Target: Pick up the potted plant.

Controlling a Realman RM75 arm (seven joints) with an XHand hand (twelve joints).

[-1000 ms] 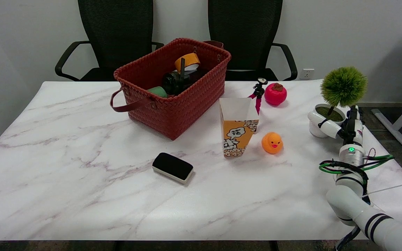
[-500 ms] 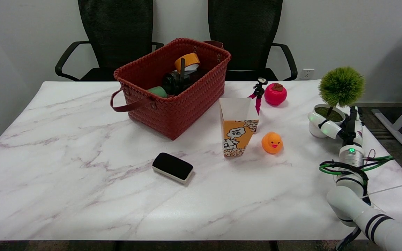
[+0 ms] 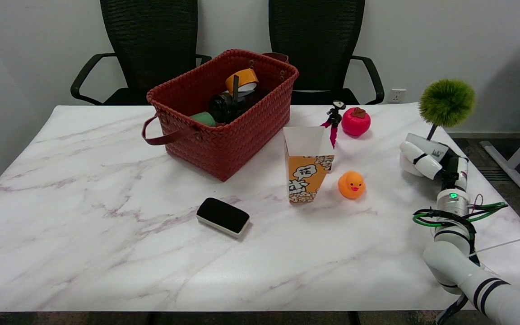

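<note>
Near the table's (image 3: 106, 234) right edge, the right hand (image 3: 427, 160) wraps its fingers (image 3: 420, 159) around the white pot of the potted plant (image 3: 446, 103), gripping it tilted, green ball uppermost.

- Right arm (image 3: 456, 253) reaches up from the lower right — wrist level.
- Right hand (image 3: 427, 160) grips the plant pot (image 3: 411, 164), fingers wrapped around it.

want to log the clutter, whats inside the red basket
Inside the red basket: an orange tape roll, a dark jar-like object and something green. The near wall hides the basket's floor and their lower parts.
</note>
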